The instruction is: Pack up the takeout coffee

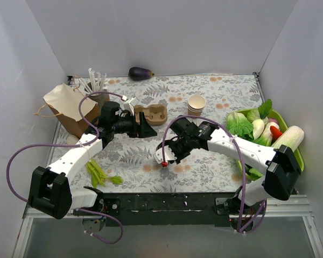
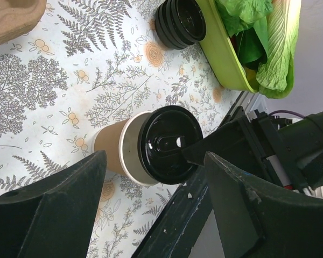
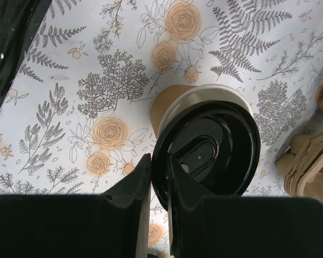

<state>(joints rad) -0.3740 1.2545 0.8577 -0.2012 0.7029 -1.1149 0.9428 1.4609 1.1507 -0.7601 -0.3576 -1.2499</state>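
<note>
The takeout coffee (image 3: pixel 204 134) sits on the floral tablecloth (image 1: pixel 215 161) near the front edge, roughly mid-table, and it is getting its top right now. In the right wrist view the right gripper (image 3: pixel 159 183) has its 2 fingers nearly together, pinching the rim of the black lid (image 3: pixel 207 145), which rests tilted on the cup's mouth, pale rim still showing on the far side. So, as I read it, the lid is on but not pressed home all round. The left wrist view agrees: tan cup, black lid, the right arm's fingertip on the lid's edge.

Over to the left gripper (image 2: pixel 151 183), jaws spread wide, holding nothing, hovering beside the cardboard cup carrier (image 1: pixel 153 114) and pointed at the cup.

Further back, a stack of spare black lids (image 2: pixel 180 21) lies beside the green tray (image 2: pixel 226 59) of vegetables. Behind that, the stack of lidless cups (image 1: pixel 196 104), and on the far left the brown paper bag (image 1: pixel 70 107), mouth open, with straws (image 1: pixel 96 80) behind it.

My call on progress: early to middle. Capping is nearly done; seating the cup in the carrier or bag is all still to come.

Writing? None readable: cup, lid and bag look plain, with no logo showing.
</note>
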